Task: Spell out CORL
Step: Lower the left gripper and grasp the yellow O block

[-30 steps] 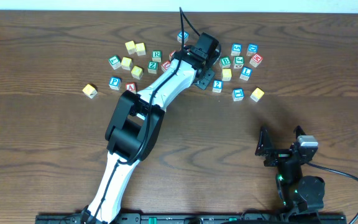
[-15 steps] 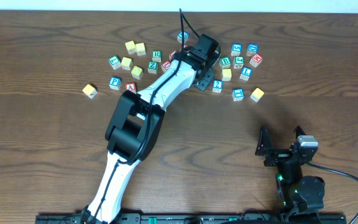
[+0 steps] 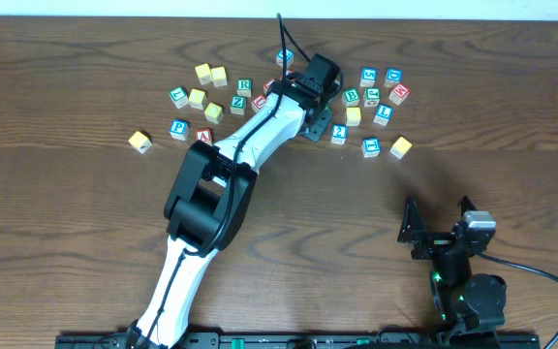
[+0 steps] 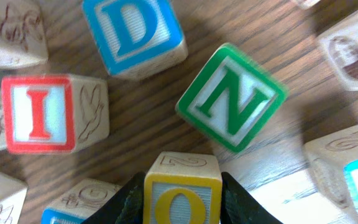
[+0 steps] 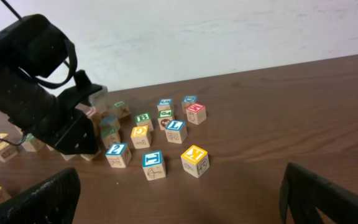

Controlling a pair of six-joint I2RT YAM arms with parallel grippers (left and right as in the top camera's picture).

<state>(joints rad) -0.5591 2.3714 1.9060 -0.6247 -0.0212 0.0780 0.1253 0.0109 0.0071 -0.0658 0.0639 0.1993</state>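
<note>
Left pincer (image 4: pixel 182 211): is gripping the O block (image 4: pixel 182 190), with a dark finger (image 4: pixel 124 202) pressing on each side of it.
O block: is showing a yellow-framed face with a yellow O towards the wrist camera. From here I cannot tell whether it is resting on the worktop (image 3: pixel 66 242) or hanging just above it.
N block (image 4: pixel 232 98): is sitting just beyond the O block, green and turned cornerwise.
D block (image 4: pixel 135 31): is lying farther out, to the left of the N block, blue.
I block (image 4: pixel 42 114): is lying off to the left, red, near the D block.
Left arm (image 3: pixel 250 145): is stretching across the worktop into the middle of the scattered blocks at the far side.
R block (image 3: pixel 244 86): is lying among the blocks left of the arm, green.
Yellow block (image 3: pixel 140 142): is lying apart at the left end of the scatter.
Right pincer (image 3: pixel 437 221): is hanging wide open at the near right, holding nothing, well apart from the blocks.
</note>
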